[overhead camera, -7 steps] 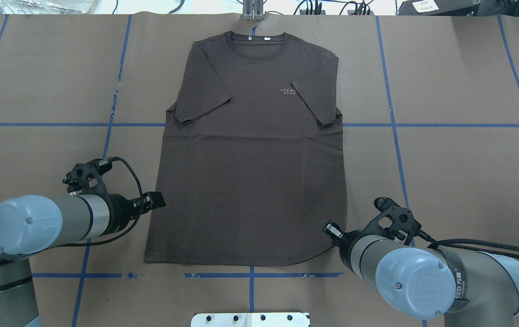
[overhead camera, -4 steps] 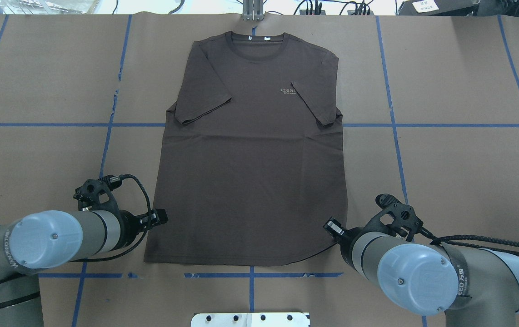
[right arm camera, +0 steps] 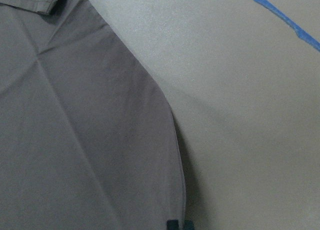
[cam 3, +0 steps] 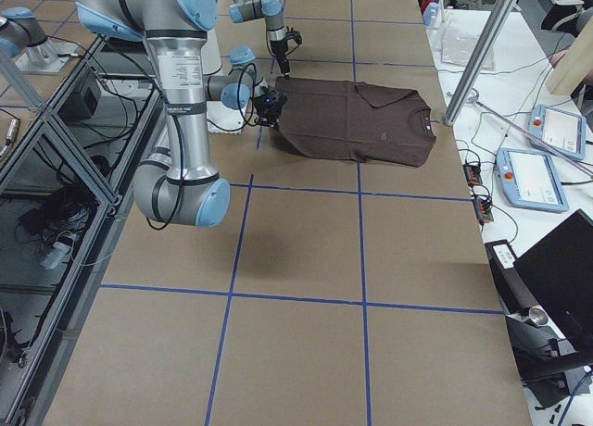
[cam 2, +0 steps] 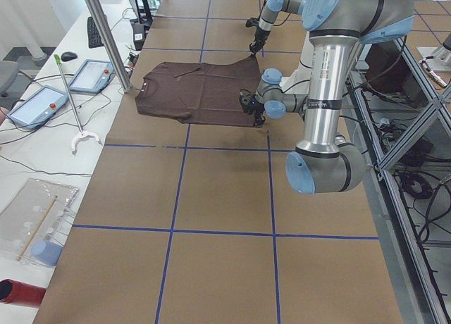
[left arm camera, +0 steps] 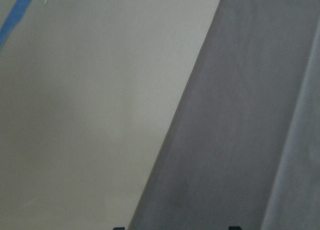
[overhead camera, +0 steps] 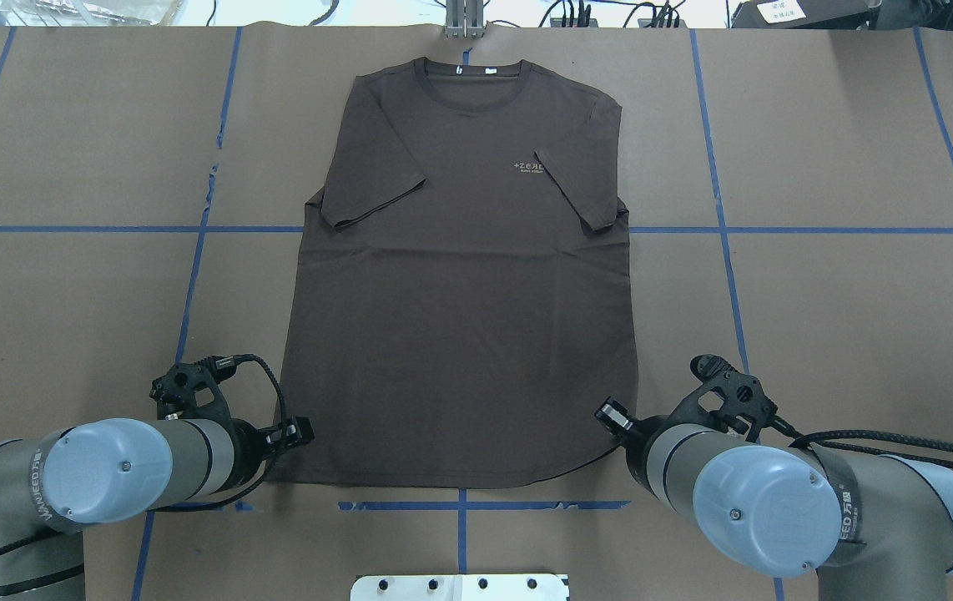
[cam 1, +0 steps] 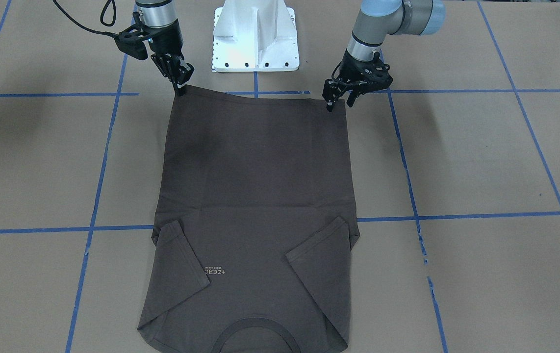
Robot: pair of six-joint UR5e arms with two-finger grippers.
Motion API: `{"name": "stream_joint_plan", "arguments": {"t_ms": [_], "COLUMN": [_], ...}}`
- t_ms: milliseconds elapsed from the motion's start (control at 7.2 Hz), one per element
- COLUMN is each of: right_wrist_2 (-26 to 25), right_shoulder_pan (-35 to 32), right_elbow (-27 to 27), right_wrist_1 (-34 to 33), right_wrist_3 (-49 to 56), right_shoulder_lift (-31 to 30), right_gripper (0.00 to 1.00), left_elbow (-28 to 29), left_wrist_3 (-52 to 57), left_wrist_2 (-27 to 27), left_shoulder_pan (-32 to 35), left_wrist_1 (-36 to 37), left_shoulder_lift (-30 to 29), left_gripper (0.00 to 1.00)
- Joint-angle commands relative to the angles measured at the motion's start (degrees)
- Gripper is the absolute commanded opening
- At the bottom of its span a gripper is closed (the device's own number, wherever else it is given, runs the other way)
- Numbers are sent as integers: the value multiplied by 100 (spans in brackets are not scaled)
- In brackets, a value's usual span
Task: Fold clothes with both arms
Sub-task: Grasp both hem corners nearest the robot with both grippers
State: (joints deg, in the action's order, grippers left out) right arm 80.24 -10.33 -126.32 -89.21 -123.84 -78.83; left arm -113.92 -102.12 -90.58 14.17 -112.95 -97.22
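The dark brown T-shirt (overhead camera: 468, 317) lies flat on the brown table cover, collar at the far side and both sleeves folded inward; it also shows in the front view (cam 1: 255, 196). My left gripper (overhead camera: 301, 430) is open at the shirt's near left hem corner (cam 1: 340, 100); in its wrist view the two fingertips stand wide apart astride the shirt's side edge (left arm camera: 175, 227). My right gripper (overhead camera: 612, 417) is at the near right hem corner (cam 1: 182, 84); in its wrist view the fingertips stand close together on the hem edge (right arm camera: 179, 224).
The white pedestal base (cam 1: 255, 39) stands just in front of the hem, between the arms. Blue tape lines (overhead camera: 460, 505) cross the cover. A metal post (overhead camera: 464, 21) stands at the far edge by the collar. Tablets and cables (cam 2: 42, 102) lie beyond the far side.
My left gripper has moved toward the robot along the shirt's left edge, down to the hem corner. The right gripper has barely moved. The shirt lies as before.
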Motion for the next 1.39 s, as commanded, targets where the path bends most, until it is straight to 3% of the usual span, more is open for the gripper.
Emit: {"name": "stream_joint_plan", "arguments": {"t_ms": [0, 555, 694, 833, 972, 1249], "right_wrist_2": [0, 0, 0, 0, 0, 0], "right_shoulder_pan": [-4, 5, 5, 5, 5, -48], "right_elbow": [2, -16, -16, -16, -16, -34], "right_wrist_1": [0, 0, 0, 0, 0, 0], "right_wrist_3": [0, 0, 0, 0, 0, 0], "right_shoulder_lift": [8, 8, 17, 17, 8, 8], "right_gripper": [0, 0, 0, 0, 0, 0], "left_elbow": [37, 72, 63, -32, -68, -112], "left_wrist_3": [-105, -273, -273, -282, -282, -282], "left_wrist_2": [-30, -117, -126, -126, -196, -302], "left_shoulder_pan": [-63, -151, -151, -160, -160, -177], "left_wrist_1": [10, 10, 140, 394, 423, 414], "left_shoulder_lift": [10, 37, 37, 28, 28, -25], "left_gripper": [72, 68, 60, 38, 0, 0]}}
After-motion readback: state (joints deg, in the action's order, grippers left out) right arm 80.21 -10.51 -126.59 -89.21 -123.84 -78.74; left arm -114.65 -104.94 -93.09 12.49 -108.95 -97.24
